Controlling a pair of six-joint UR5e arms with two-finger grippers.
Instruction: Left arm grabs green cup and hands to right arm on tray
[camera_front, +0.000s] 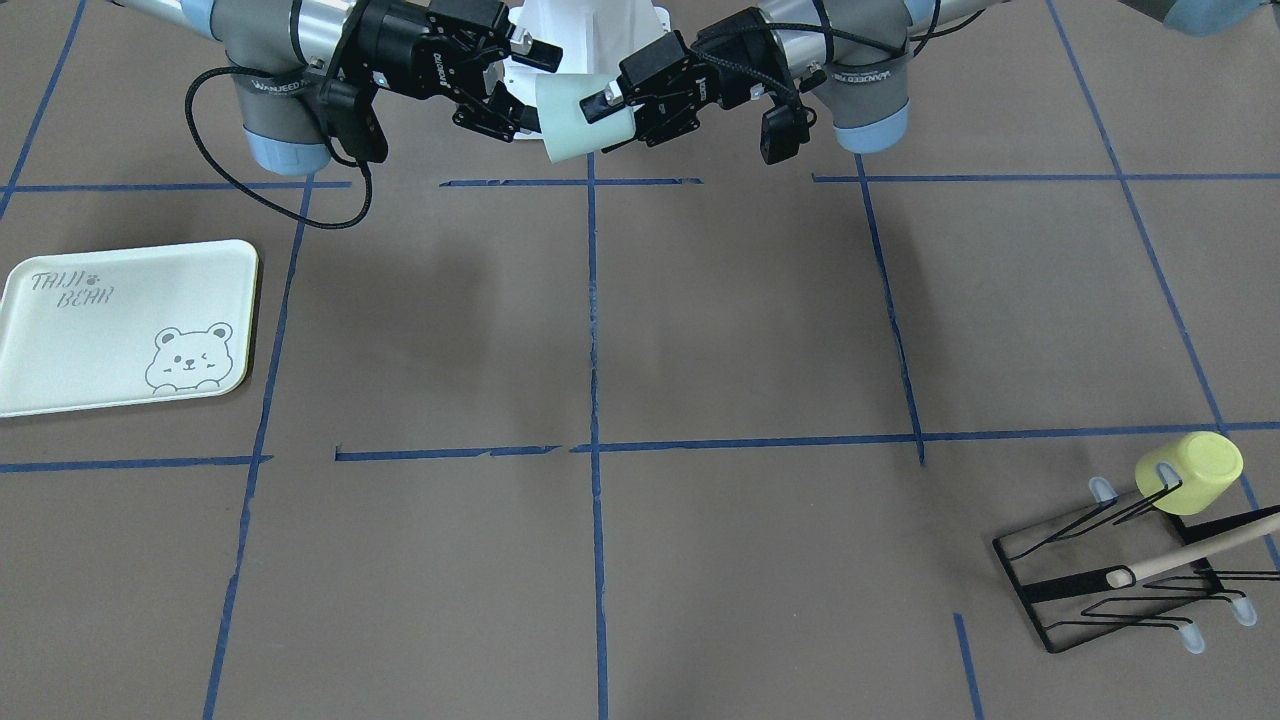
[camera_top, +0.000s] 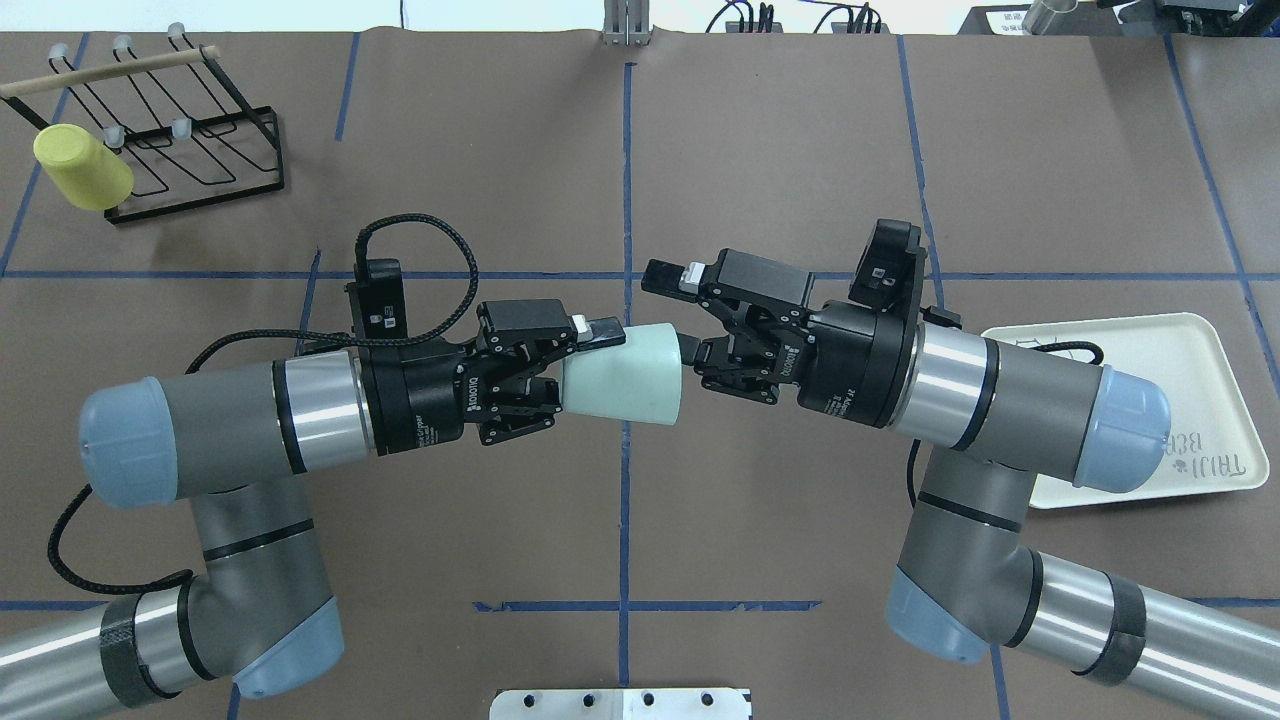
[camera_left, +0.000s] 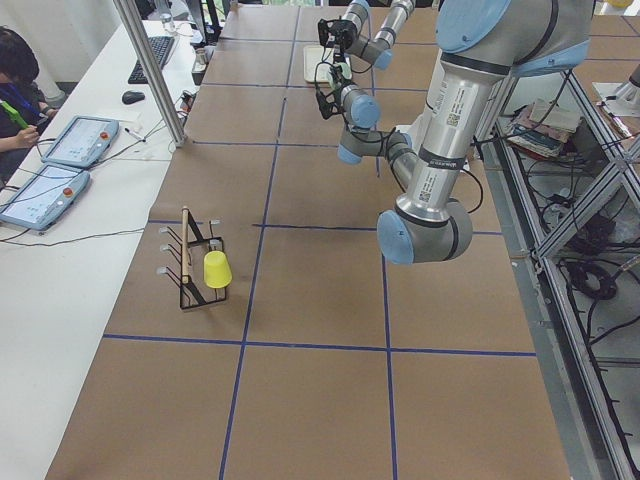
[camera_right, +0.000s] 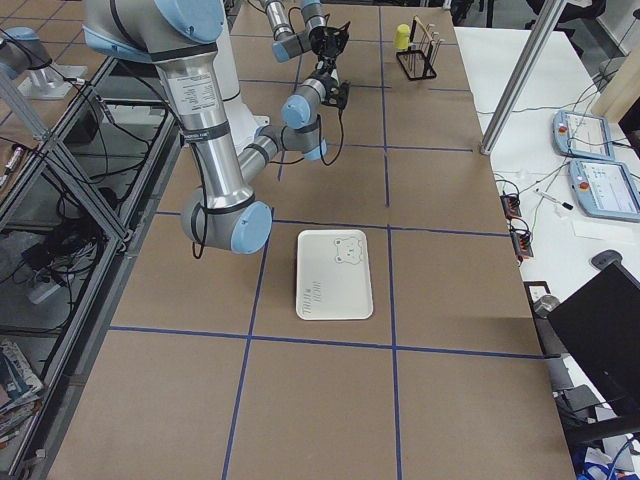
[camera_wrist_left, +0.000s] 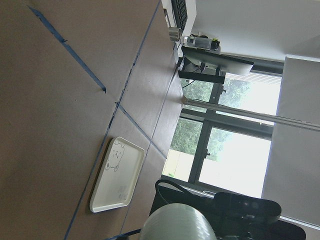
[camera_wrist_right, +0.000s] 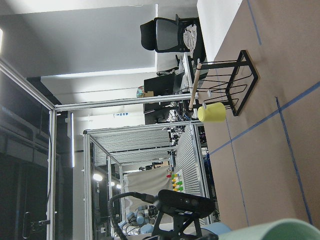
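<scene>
The pale mint-green cup (camera_top: 625, 388) lies on its side in the air above the table's middle. My left gripper (camera_top: 588, 362) is shut on its narrow end, and one finger (camera_front: 603, 101) shows pressed on the cup's wall (camera_front: 575, 120). My right gripper (camera_top: 676, 315) is open and faces the cup's wide end, its lower fingertip right at the rim; its jaws stand apart in the front view too (camera_front: 530, 85). The tray (camera_top: 1200, 400) with the bear drawing lies empty on the table under the right arm's elbow (camera_front: 100, 330). The cup shows at the bottom of both wrist views (camera_wrist_left: 180, 224) (camera_wrist_right: 272, 232).
A yellow-green cup (camera_top: 80, 168) hangs on a black wire rack (camera_top: 180, 130) with a wooden bar at the far left corner (camera_front: 1190, 472). Blue tape lines cross the brown table. An operator's bench with tablets runs along the table's left edge in the left side view.
</scene>
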